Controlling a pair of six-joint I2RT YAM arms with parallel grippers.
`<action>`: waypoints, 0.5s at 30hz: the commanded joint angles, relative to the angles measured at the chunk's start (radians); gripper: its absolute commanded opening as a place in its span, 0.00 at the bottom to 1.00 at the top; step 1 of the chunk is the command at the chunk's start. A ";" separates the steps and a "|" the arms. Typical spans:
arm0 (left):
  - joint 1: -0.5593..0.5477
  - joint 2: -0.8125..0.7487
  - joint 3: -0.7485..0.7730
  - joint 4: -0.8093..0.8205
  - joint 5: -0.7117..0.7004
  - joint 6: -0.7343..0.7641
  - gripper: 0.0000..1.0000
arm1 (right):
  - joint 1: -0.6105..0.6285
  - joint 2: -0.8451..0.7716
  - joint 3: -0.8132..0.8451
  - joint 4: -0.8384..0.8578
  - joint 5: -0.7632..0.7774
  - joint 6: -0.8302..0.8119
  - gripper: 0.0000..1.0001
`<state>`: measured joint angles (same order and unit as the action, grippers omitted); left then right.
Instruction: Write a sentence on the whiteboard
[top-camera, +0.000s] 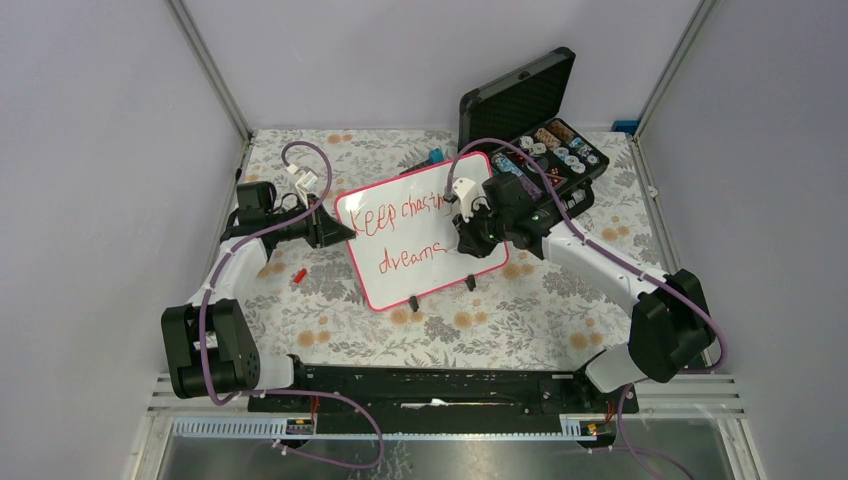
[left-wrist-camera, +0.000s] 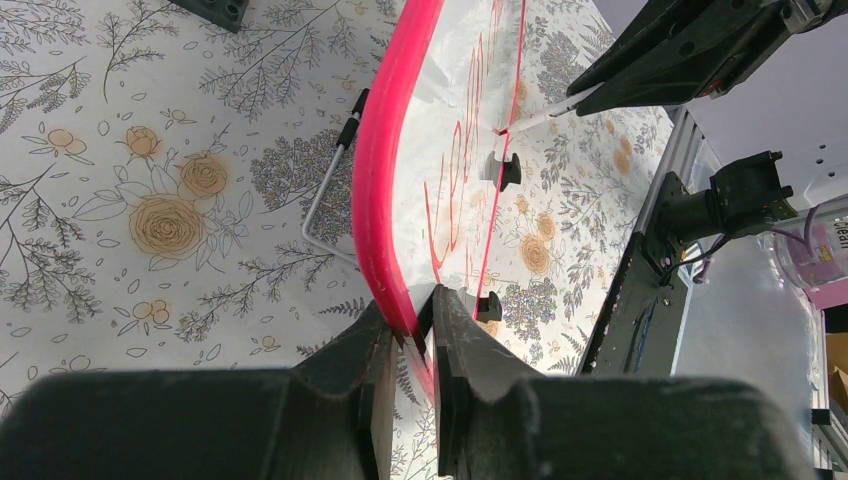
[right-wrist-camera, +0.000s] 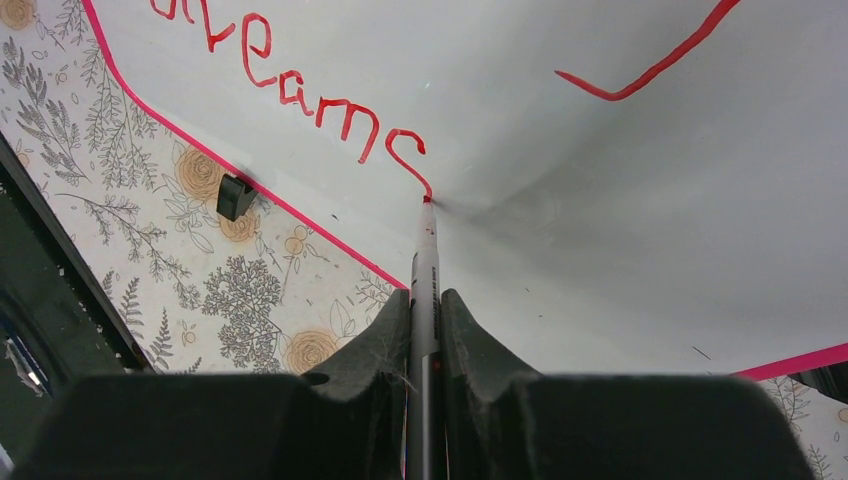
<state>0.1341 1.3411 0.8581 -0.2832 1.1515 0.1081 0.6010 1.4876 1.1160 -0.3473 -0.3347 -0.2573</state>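
**Marker tip on the last letter, board pinched at its left edge**

The whiteboard (top-camera: 405, 288) sits in the middle of the top view, turned at an angle on the floral tabletop (top-camera: 500, 325), with its two black feet (top-camera: 414, 303) along the lower edge. The sentence (top-camera: 398, 222) runs across it in red. "Keep chasing" is the upper line (its end is partly hidden behind the right wrist) and "dreams" is the line below.

The left arm (top-camera: 235, 268) reaches in from the left of the frame. In the left wrist view the left jaws are pressed onto the pink frame (left-wrist-camera: 374, 200) at the board's left edge, one finger on each face, pinching the whiteboard's rim. A thin wire bracket (left-wrist-camera: 322, 205) shows on the tabletop just behind the frame.

The right arm (top-camera: 592, 258) comes in from the right of the frame and ends over the right half of the board. In the right wrist view the right jaws are closed on a slim marker (right-wrist-camera: 424, 285), which runs up the centre of the picture. Its red tip touches the white surface at the tail of the final "s" in "dreams".

A small red piece (top-camera: 298, 273) lies on the tabletop left of the board, apart from it. An open black case (top-camera: 522, 100) stands at the upper right, its lid raised.
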 joint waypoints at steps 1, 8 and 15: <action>-0.019 -0.013 0.022 0.017 -0.022 0.068 0.00 | -0.001 0.011 0.004 0.022 -0.015 -0.002 0.00; -0.019 -0.012 0.022 0.017 -0.022 0.070 0.00 | 0.031 0.034 0.039 0.023 -0.022 0.009 0.00; -0.019 -0.013 0.021 0.016 -0.022 0.073 0.00 | 0.061 0.056 0.078 0.024 -0.027 0.019 0.00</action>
<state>0.1341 1.3411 0.8581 -0.2832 1.1515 0.1085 0.6434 1.5265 1.1351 -0.3553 -0.3607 -0.2470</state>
